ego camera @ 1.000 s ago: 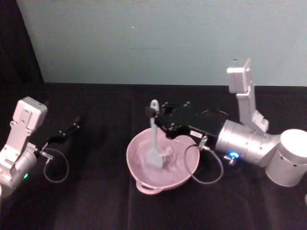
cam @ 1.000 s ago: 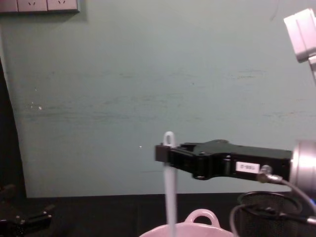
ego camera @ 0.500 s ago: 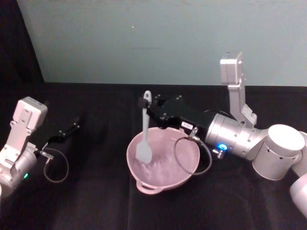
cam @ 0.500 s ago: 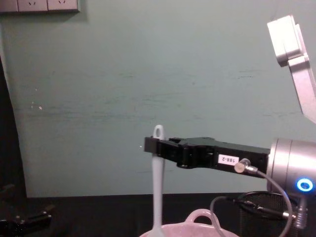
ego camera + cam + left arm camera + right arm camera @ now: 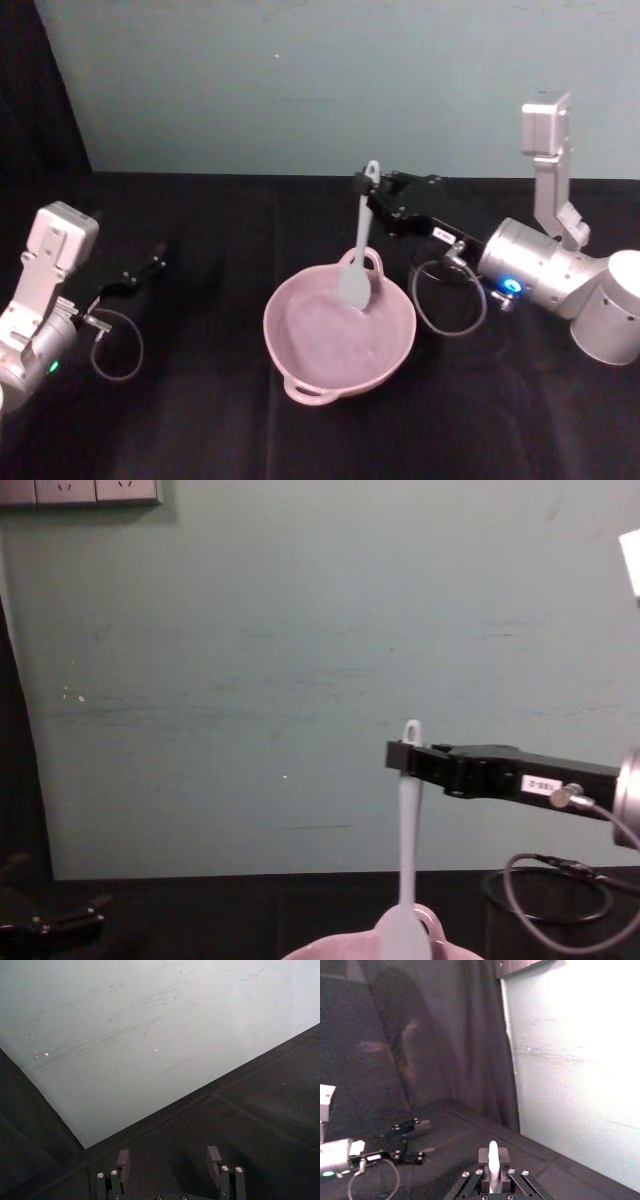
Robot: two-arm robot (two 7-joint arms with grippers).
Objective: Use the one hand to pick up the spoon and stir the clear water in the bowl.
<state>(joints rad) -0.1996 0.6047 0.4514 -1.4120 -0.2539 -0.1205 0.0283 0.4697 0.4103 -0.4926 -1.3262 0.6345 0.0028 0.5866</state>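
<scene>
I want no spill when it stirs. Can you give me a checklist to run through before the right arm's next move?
1. Grip: the right gripper has its fingers shut on the spoon near the top of its handle: ok.
2. Spoon attitude: close to upright, scoop down: ok.
3. Scoop over the middle of the bowl: not ok. It hangs at the far rim, by the loop handle.
4. Scoop dipped into the bowl: cannot tell.
5. Left gripper out of the way: ok. It is open and parked well off on the robot's left.
</scene>
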